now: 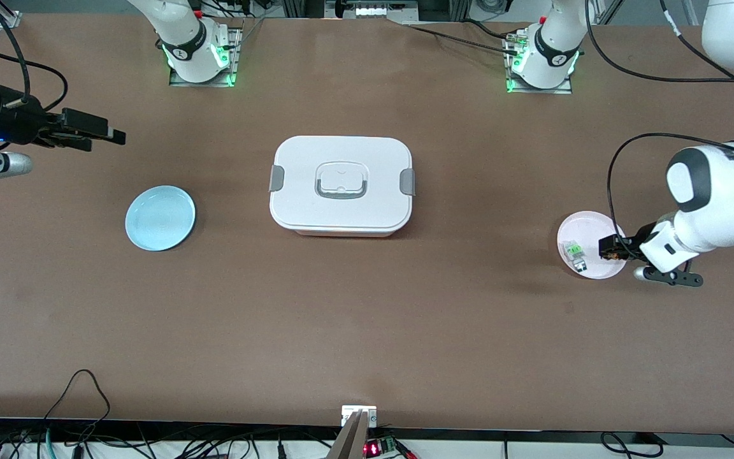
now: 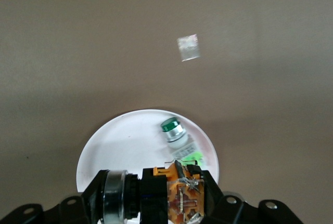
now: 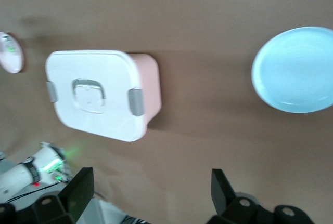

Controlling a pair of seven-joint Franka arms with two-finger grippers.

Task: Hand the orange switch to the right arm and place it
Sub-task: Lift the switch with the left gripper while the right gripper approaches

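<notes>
**Front view: switch is pinched, the handover gap is wide**

Front view shows the brown worktop [image 1: 367, 319] with a white lidded box [image 1: 341, 185] in the middle. The right gripper [image 1: 102, 134] waits up high over its end, near the blue plate [image 1: 160, 218], fingers spread wide. The left gripper [image 1: 610, 248] is low over the pink plate's [image 1: 587, 226] edge, fingers pinching the orange switch [image 2: 182, 199]. The green component [image 1: 574, 250] lies just beside it. The arms are well apart, and the box sits between them.
</notes>
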